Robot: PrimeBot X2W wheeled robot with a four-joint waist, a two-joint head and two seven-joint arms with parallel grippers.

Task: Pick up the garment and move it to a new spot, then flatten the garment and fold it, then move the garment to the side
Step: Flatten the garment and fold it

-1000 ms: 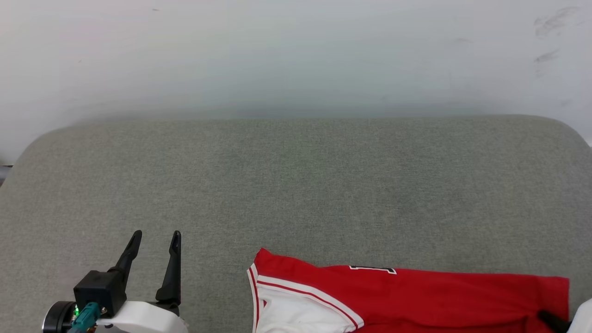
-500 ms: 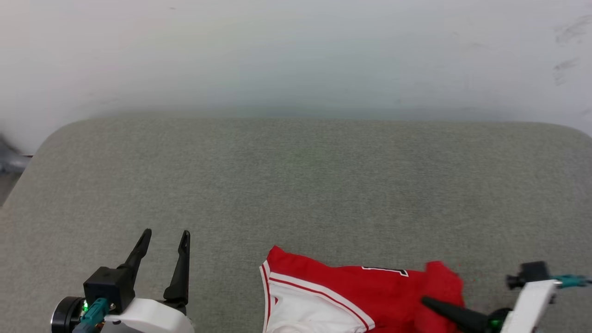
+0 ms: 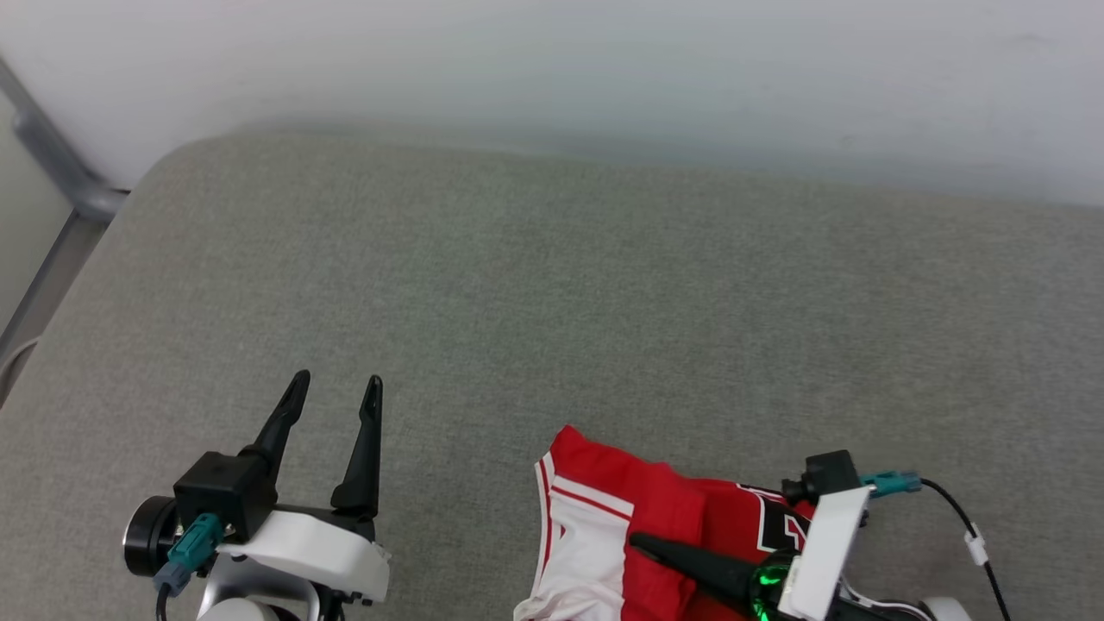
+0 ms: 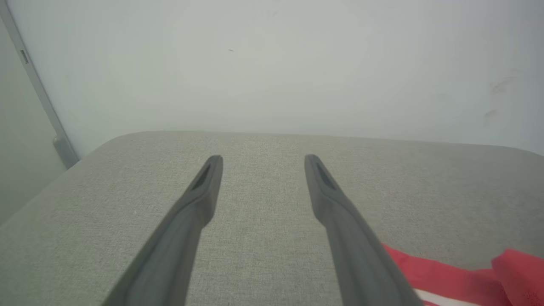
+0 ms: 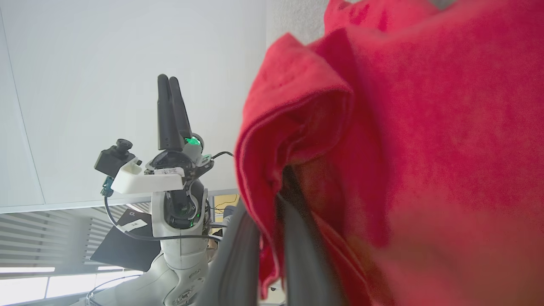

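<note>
The garment (image 3: 664, 504), a red jersey with a white panel and striped trim, lies bunched on the grey cushion (image 3: 552, 293) at the lower right of the head view. My right gripper (image 3: 645, 545) points left across it, shut on a fold of its red fabric. In the right wrist view the garment (image 5: 403, 127) drapes over my right gripper (image 5: 276, 208), hiding the fingertips. My left gripper (image 3: 335, 384) stands open and holds nothing, left of the jersey and apart from it. In the left wrist view my left gripper (image 4: 263, 159) hovers over bare cushion, the garment (image 4: 446, 276) at the lower right.
A pale wall (image 3: 552, 60) runs behind the cushion's far edge. A grey metal rail (image 3: 52, 159) slants down past the cushion's rounded left corner. The right wrist view shows my left gripper (image 5: 169, 78) side-on, with a window and a dark board behind it.
My right gripper has come in from the right and dragged the jersey's right end leftward over the rest, bunching it. The camera has turned left and tilted. The left gripper stays open.
</note>
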